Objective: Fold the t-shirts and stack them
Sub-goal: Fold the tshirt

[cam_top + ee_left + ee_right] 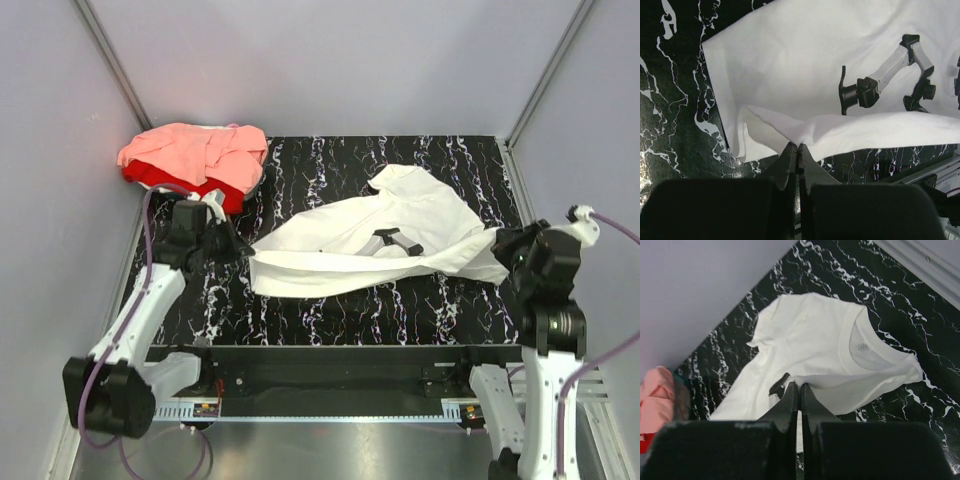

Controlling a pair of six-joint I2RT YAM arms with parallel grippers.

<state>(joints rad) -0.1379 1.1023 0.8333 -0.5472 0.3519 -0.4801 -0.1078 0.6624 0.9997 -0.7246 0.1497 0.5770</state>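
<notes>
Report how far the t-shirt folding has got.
Done: nothing visibly; the salmon-pink t-shirt and red t-shirt lie heaped at the far-left corner, rumpled. In hand: the left gripper and right gripper each pinch the white t-shirt at opposite ends, mid-fold. Left: finish it, fold the other two, stack all three.

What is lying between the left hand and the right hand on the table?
The white t-shirt, spread across the black marbled table; the left hand and right hand each pinch one side of it. The top view shows this.
</notes>
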